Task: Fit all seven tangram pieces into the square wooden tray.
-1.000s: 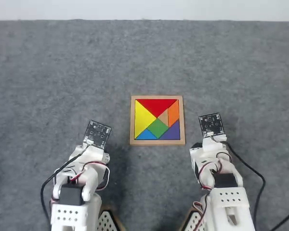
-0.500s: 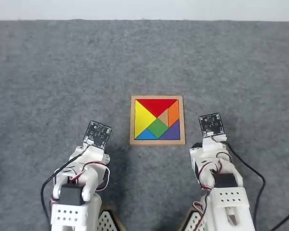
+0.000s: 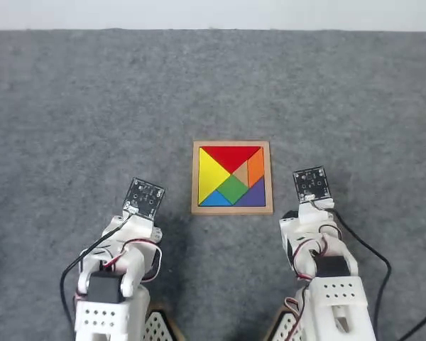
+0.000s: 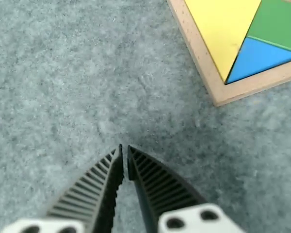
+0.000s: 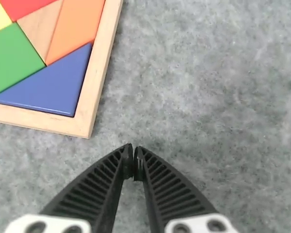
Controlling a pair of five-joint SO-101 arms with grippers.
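The square wooden tray lies mid-table with coloured pieces inside: red, yellow, green, orange, purple, light blue and a plain wooden triangle. The left gripper is shut and empty above bare carpet, near the tray corner that holds yellow and blue. Shut and empty too, the right gripper hangs over carpet beside the tray corner with the purple piece.
Grey carpet covers the whole table up to a pale wall at the back. Both arms sit at the near edge, the left one and the right one, on either side of the tray.
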